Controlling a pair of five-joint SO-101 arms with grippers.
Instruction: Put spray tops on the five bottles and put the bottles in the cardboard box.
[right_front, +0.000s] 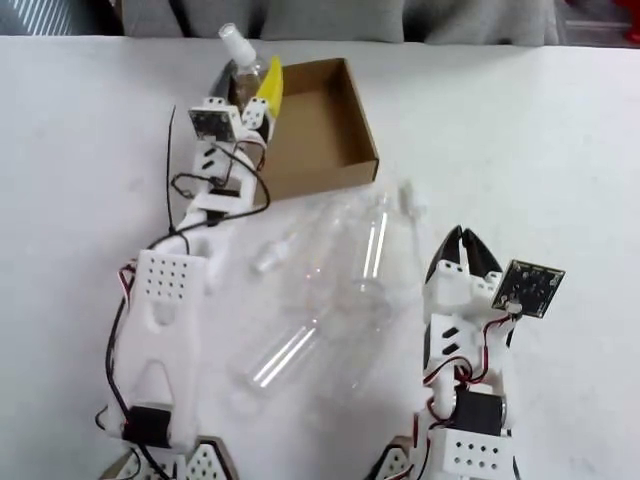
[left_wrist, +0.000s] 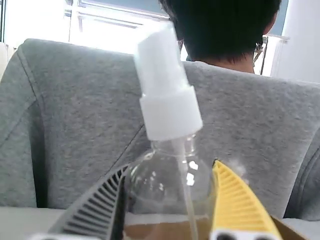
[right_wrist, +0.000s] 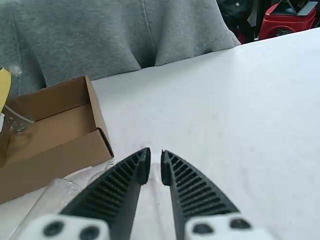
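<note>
Reading from the left, we see the left claw (right_front: 248, 80) clamped on a clear bottle (right_front: 243, 68) with its white spray top (right_front: 232, 40) fitted, at the far left corner of the cardboard box (right_front: 330, 175). More clear bottles (right_front: 300, 340) lie on the table (right_front: 560, 130) between the arms. The right claw (right_front: 464, 234) hangs beside them, fingers a narrow gap apart, gripping nothing.

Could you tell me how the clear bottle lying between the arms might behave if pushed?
The clear bottle lies on its round side on the flat table, so it would probably roll. It looks empty and thin-walled, so it is likely light and perhaps slippery.
</note>
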